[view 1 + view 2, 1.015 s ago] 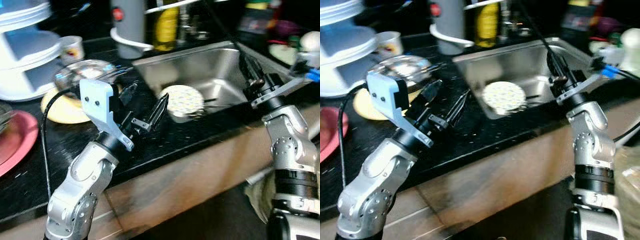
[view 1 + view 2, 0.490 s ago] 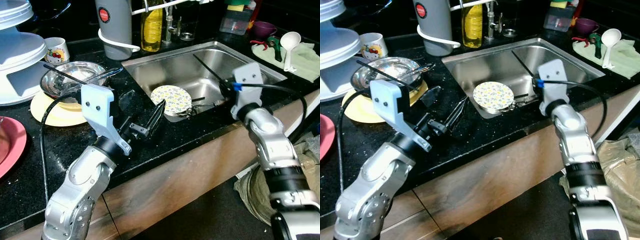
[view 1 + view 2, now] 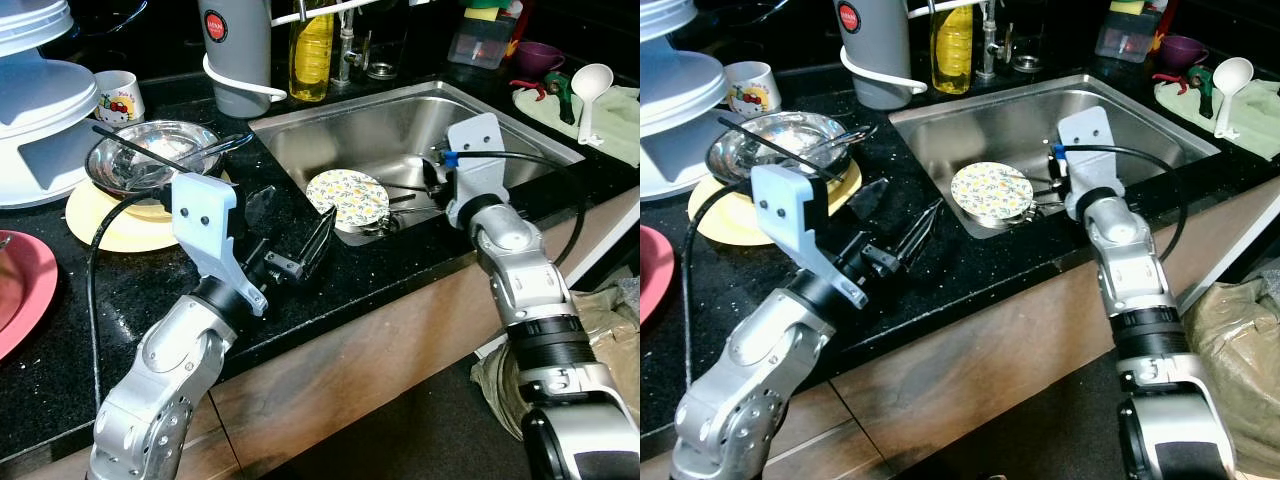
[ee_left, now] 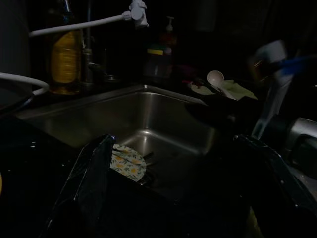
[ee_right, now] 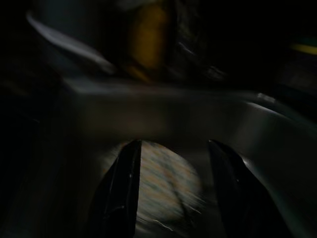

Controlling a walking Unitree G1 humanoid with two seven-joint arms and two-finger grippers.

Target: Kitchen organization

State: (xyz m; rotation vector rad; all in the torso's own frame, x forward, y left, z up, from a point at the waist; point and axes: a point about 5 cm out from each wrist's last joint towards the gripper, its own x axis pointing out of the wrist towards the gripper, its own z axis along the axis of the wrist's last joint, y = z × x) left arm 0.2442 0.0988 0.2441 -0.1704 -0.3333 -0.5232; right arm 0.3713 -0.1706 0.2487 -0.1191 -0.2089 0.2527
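A round flowered plate (image 3: 347, 195) lies in the near left part of the steel sink (image 3: 400, 130), with dark cutlery (image 3: 405, 190) beside it. My right gripper (image 5: 174, 146) reaches into the sink just right of the plate; its black fingers (image 5: 121, 183) stand open, with the plate (image 5: 166, 178) seen between and beyond them. My left gripper (image 3: 293, 222) hovers open over the black counter (image 3: 300, 290) left of the sink, pointing toward the plate (image 4: 128, 162), nothing held.
A steel bowl (image 3: 150, 160) with utensils sits on a yellow plate (image 3: 105, 225); a pink plate (image 3: 20, 290) is at far left. A mug (image 3: 118, 95), white rack (image 3: 35, 100), grey jug (image 3: 237, 50) and oil bottle (image 3: 312, 45) line the back. A white ladle (image 3: 590, 85) lies at right.
My right arm has swung from the sink's right rim inward and down toward the plate. The left gripper has stayed open over the counter. The camera view has shifted and sharpened.
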